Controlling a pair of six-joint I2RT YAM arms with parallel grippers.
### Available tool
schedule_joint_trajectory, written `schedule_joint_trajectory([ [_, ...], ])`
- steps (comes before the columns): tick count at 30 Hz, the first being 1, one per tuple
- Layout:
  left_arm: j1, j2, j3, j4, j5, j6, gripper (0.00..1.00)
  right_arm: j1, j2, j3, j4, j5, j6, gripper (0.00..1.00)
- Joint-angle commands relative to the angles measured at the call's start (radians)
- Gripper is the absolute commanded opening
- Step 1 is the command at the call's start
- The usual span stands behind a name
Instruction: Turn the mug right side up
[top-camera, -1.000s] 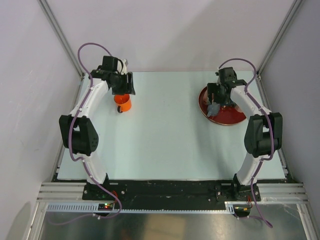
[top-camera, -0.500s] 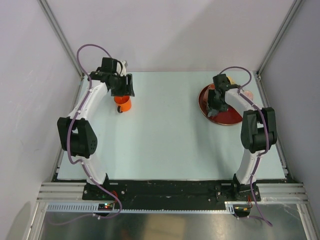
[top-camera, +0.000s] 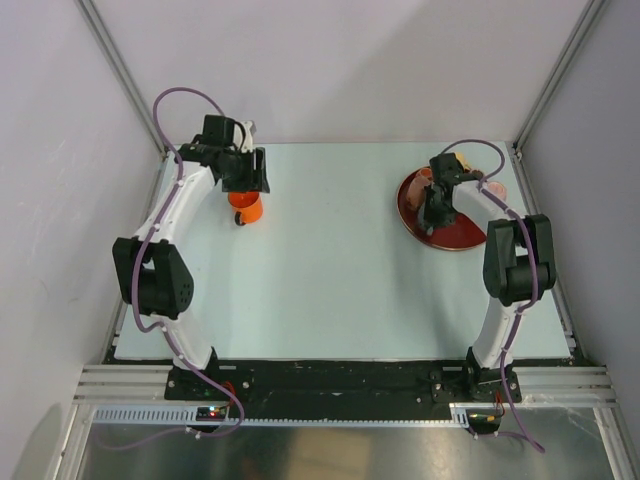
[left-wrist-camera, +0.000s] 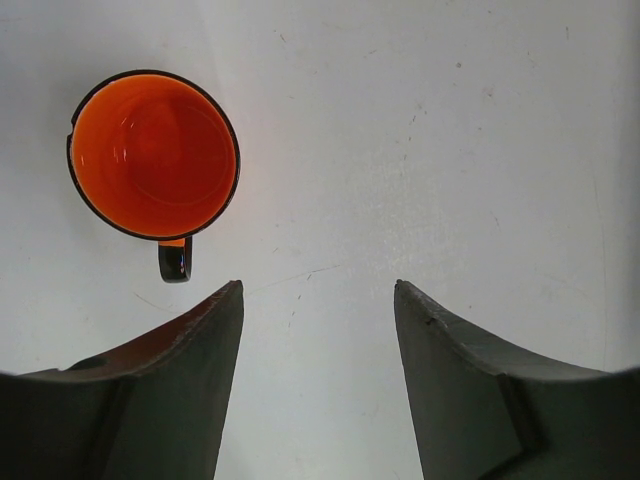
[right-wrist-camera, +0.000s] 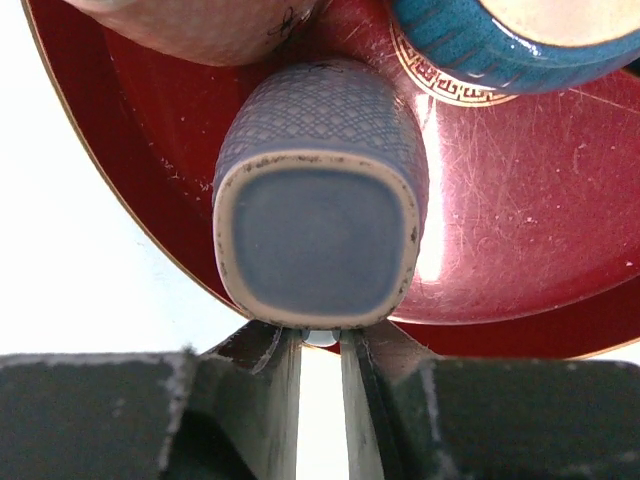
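Bowl (right-wrist-camera: 470, 50) and cup (right-wrist-camera: 200, 25) crowd mug (right-wrist-camera: 318, 205) (base showing).

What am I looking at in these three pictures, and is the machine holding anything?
These are two robot arms bolted to a table. One picture looks down from above; the other two come from cameras on each wrist, so the dark shapes at their bottom edges are that arm's two-fingered tool. The left tool is open and empty, hanging over the table near an orange mug standing right way up. The right tool, fingers nearly together, sits at the edge of a blue-grey cup whose base faces the camera, on a red plate. It is gripping the cup.
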Motion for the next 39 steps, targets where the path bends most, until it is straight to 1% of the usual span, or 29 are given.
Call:
schedule_joint_trajectory([
  [1, -0.008, -0.061, -0.001, 0.016, 0.001, 0.025, 0.66, -0.028, -0.081, -0.006, -0.055, -0.043, 0.019, 0.01],
  [5, -0.006, -0.063, 0.007, 0.017, 0.042, 0.026, 0.67, -0.047, -0.195, -0.007, -0.138, -0.163, -0.023, 0.00],
  [7, -0.006, -0.058, 0.029, 0.017, 0.093, 0.030, 0.68, -0.059, -0.251, -0.007, -0.144, -0.261, -0.047, 0.00],
  [9, -0.006, -0.049, 0.061, 0.018, 0.164, 0.038, 0.70, -0.065, -0.296, -0.007, -0.109, -0.402, -0.072, 0.00],
  [11, -0.006, -0.032, 0.109, 0.017, 0.259, 0.043, 0.75, -0.064, -0.329, -0.009, -0.039, -0.515, -0.083, 0.00],
  [12, -0.006, -0.024, 0.132, 0.017, 0.303, 0.045, 0.77, -0.064, -0.339, -0.008, 0.024, -0.566, -0.076, 0.00],
  [14, -0.005, -0.006, 0.192, 0.018, 0.433, 0.058, 0.80, -0.058, -0.338, 0.010, 0.138, -0.678, -0.040, 0.00],
  [19, -0.003, 0.048, 0.349, 0.029, 0.654, 0.096, 0.83, -0.004, -0.246, 0.140, 0.397, -0.938, 0.077, 0.00],
  [20, -0.002, 0.059, 0.376, 0.035, 0.694, 0.093, 0.83, 0.011, -0.226, 0.160, 0.484, -0.967, 0.119, 0.00],
  [21, -0.002, 0.077, 0.410, 0.040, 0.726, 0.081, 0.83, 0.022, -0.210, 0.175, 0.598, -0.985, 0.179, 0.00],
  [23, -0.002, 0.108, 0.467, 0.051, 0.790, 0.049, 0.82, 0.046, -0.173, 0.220, 0.734, -0.997, 0.274, 0.00],
  [27, -0.003, 0.155, 0.548, 0.093, 0.857, -0.031, 0.81, 0.106, -0.100, 0.329, 0.857, -0.991, 0.362, 0.00],
  [32, -0.004, 0.167, 0.556, 0.189, 0.870, -0.157, 0.80, 0.154, -0.037, 0.423, 0.901, -0.975, 0.403, 0.00],
  [36, -0.008, 0.143, 0.487, 0.333, 0.879, -0.281, 0.79, 0.179, -0.011, 0.459, 0.915, -0.977, 0.413, 0.00],
  [39, -0.015, 0.134, 0.460, 0.412, 0.870, -0.343, 0.79, 0.198, 0.007, 0.474, 0.923, -0.988, 0.417, 0.00],
])
